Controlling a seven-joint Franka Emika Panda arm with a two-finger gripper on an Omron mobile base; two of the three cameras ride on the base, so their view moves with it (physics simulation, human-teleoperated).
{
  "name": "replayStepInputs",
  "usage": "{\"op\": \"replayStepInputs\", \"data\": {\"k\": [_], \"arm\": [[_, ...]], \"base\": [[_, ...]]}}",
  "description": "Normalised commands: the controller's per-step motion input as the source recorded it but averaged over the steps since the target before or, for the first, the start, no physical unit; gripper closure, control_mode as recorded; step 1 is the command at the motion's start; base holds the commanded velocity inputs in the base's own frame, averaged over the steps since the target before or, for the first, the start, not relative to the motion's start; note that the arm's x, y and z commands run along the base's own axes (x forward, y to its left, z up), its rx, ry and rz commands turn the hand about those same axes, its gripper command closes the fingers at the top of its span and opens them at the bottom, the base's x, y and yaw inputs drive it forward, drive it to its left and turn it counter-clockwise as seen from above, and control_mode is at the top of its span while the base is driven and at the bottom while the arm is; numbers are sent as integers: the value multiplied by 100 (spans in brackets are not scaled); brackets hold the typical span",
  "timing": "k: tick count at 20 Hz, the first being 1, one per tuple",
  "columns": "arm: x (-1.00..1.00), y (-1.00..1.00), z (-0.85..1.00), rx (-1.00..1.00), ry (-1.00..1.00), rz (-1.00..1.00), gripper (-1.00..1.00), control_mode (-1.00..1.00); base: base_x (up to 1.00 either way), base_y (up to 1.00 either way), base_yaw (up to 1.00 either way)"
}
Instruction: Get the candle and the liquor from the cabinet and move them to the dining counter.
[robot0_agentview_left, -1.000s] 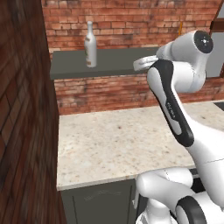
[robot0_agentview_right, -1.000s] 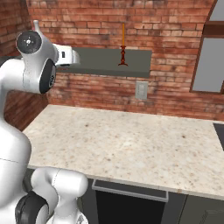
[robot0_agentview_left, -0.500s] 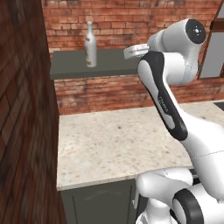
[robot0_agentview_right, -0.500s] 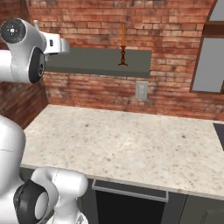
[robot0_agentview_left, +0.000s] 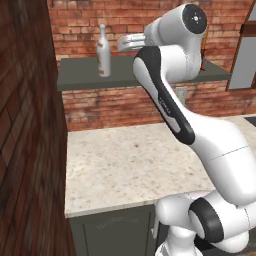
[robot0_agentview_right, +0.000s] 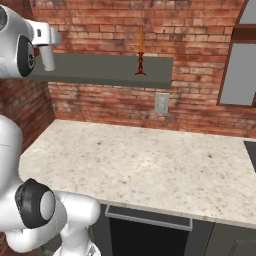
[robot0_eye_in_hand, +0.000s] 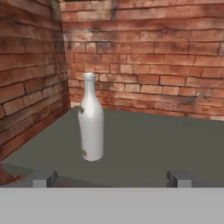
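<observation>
The liquor bottle (robot0_eye_in_hand: 91, 124) is pale off-white with a brownish smudge low on its side. The candle (robot0_agentview_right: 141, 39) is orange in a dark red-brown holder. The cabinet shelf (robot0_eye_in_hand: 148, 148) is flat dark grey against red brick (robot0_agentview_right: 200, 20). The table (robot0_agentview_right: 150, 165) is beige, speckled.

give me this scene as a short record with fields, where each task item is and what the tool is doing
liquor: bottle upright on the cabinet shelf, near the left brick wall
candle: upright in its holder on the same shelf, toward the right end
tool: open, level with the shelf, pointed at the liquor with a gap between, holding nothing
counter below: beige speckled top under the shelf
task state: neither item picked up yet
</observation>
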Motion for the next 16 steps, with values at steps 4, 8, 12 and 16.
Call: {"op": "replayStepInputs", "data": {"k": [4,8,12,16], "arm": [[38,53,15,1,0,3,-100,-100],[27,8,3,6,0,9,-100,-100],[33,2,0,1,0,2,-100,-100],[38,10,-8,0,0,0,-100,-100]], "base": [[0,0,0],[0,0,0],[0,0,0],[0,0,0]]}}
